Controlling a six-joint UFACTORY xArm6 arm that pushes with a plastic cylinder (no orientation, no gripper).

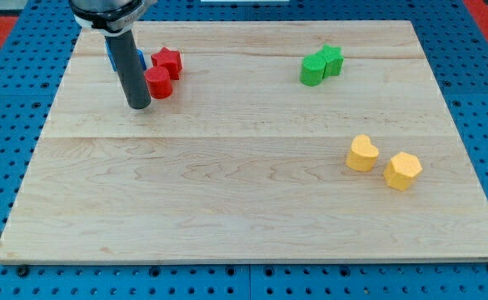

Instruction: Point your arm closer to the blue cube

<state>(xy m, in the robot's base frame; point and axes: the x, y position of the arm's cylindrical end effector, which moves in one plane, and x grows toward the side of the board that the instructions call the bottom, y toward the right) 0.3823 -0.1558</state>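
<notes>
A: Where is my tip [138,106] seen relative to the target?

B: On the surface [227,208], upper-left area. The blue cube [111,58] is found at roughly 11 o'clock from the tip, close by. Most of it is hidden behind the rod; only a blue sliver is visible on the rod's left edge, with a smaller bit on its right edge.

A: Tool state?

B: No jaws exist on this tool, so open or closed does not apply. It is a plain rod and nothing is held by it. Whether the rod's side is touched by anything cannot be told.

A: Anything in the way?

B: A red cylinder-like block [159,83] is seen just beside the rod at 2 o'clock from the tip, possibly touching. A red star [168,62] is set against it, further out at 1 o'clock. Neither lies on the 11 o'clock line.

A: So the move is judged as?

B: A short travel toward 11 o'clock is called for. A straight 12 o'clock push would likely pass right of the cube's centre. Drift toward 1 o'clock should be avoided, or the red pair may be nudged.

A: Rest of the surface?

B: Two green blocks [321,65] at 3 o'clock, well away from the tip. A yellow heart [361,154] and a yellow hexagon-like block [403,171] at 4 o'clock, also well away. None is relevant.
</notes>
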